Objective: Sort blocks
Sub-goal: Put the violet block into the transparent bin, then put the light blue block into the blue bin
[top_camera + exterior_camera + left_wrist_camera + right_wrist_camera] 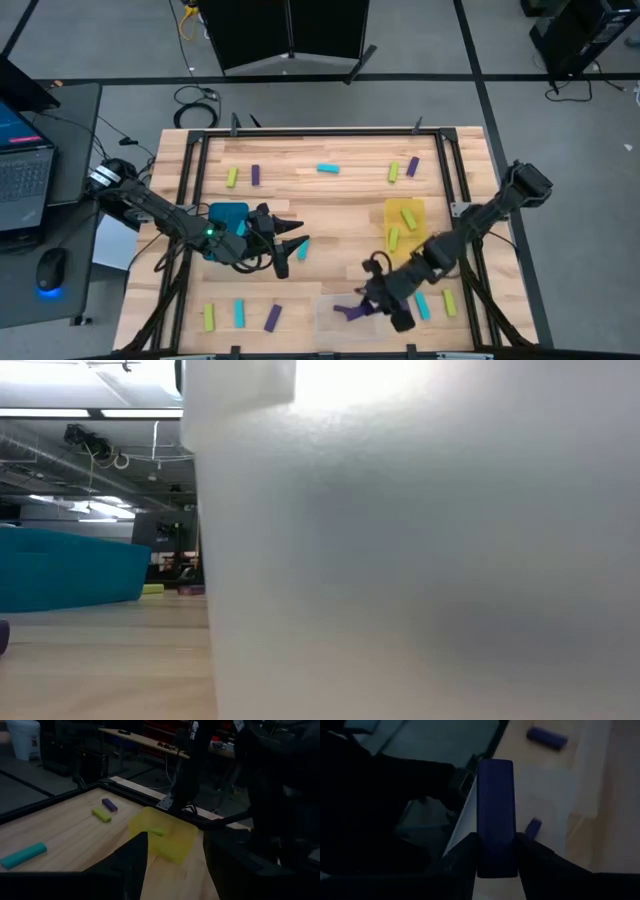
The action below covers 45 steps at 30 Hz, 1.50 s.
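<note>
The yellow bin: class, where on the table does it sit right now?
In the high view the yellow bin sits right of the table's centre, with yellow-green blocks inside, just beyond the right arm's fingers.

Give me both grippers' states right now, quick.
Left gripper: open, empty, beside the teal bin.
Right gripper: shut on a purple block, over the clear bin.
</note>
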Available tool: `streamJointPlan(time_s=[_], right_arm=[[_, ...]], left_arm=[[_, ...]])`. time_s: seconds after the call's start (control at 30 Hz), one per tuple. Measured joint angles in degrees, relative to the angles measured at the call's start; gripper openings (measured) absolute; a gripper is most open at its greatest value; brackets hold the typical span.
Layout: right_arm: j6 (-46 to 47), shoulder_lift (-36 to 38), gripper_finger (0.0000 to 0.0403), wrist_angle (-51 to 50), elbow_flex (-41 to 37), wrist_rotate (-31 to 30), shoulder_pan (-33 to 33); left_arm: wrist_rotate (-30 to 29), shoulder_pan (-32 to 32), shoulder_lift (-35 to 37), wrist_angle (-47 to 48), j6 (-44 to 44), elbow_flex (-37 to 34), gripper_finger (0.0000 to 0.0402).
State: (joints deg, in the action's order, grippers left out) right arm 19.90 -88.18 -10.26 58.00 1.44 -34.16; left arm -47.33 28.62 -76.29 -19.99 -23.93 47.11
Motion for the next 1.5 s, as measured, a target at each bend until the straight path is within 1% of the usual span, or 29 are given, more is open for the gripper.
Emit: streamJointPlan(time_s=[0.13,0.27,0.37,0.43,0.5,0.57,0.67,0.73,0.83,0.9,1.0,1.1,1.23,1.43,1.5], right_arm=[[5.4,-2.4,0.0165,0.3,0.0,-2.9,-1.1],[7.4,-5.8,0.0200,-0.3,0.0,-2.1,-0.6],[6.9,-6.5,0.0224,0.1,0.0,0.0,0.1],[5.2,-5.8,0.0238,0.8,0.0,0.1,0.5],[2.6,-4.0,0.0249,1.9,0.0,-0.6,0.7],[0.0,-1.5,0.0256,3.0,0.0,-2.4,0.8],[-4.1,2.7,0.0260,2.7,0.0,-7.6,0.8],[-6.8,5.9,0.0259,2.3,0.0,-11.8,0.8],[-10.4,10.7,0.0255,0.9,0.1,-18.9,0.6],[-11.9,13.5,0.0253,-1.2,0.1,-23.8,0.2],[-12.9,17.6,0.0252,-4.3,0.1,-29.9,-0.4],[-12.4,20.8,0.0255,-7.4,0.1,-35.5,-0.8],[-9.2,23.7,0.0265,-11.8,0.1,-40.6,-1.0],[-6.0,24.5,0.0281,-15.3,0.1,-40.9,-1.3],[-5.9,24.4,0.0285,-15.8,0.1,-40.9,-1.3]], left_arm=[[0.0,0.0,0.0,-0.1,-0.5,0.0,0.0198],[0.0,0.0,0.0,0.1,-1.4,0.0,0.0198],[0.0,0.0,0.0,0.3,-2.0,0.0,0.0198],[0.0,0.0,0.0,0.8,-2.7,0.0,0.0198],[0.0,0.0,0.0,1.4,-3.8,0.0,0.0198],[0.0,0.0,0.0,2.8,-5.1,0.0,0.0198],[0.0,0.0,0.0,5.1,-7.2,0.0,0.0198],[-1.3,-0.1,0.0,7.2,-9.6,0.0,0.0198],[-4.4,-0.4,-0.5,11.7,-14.9,0.0,0.0198],[-5.2,-1.1,-1.8,14.8,-19.6,0.1,0.0198],[-3.6,-3.1,-5.6,16.9,-26.0,0.1,0.0198],[0.3,-5.5,-10.9,17.8,-30.4,0.7,0.0198],[5.7,-8.2,-17.3,25.4,-35.1,6.0,0.0197],[11.7,-10.4,-24.6,48.1,-41.3,19.3,0.0198],[13.8,-10.6,-27.1,53.5,-42.3,23.6,0.0198]])
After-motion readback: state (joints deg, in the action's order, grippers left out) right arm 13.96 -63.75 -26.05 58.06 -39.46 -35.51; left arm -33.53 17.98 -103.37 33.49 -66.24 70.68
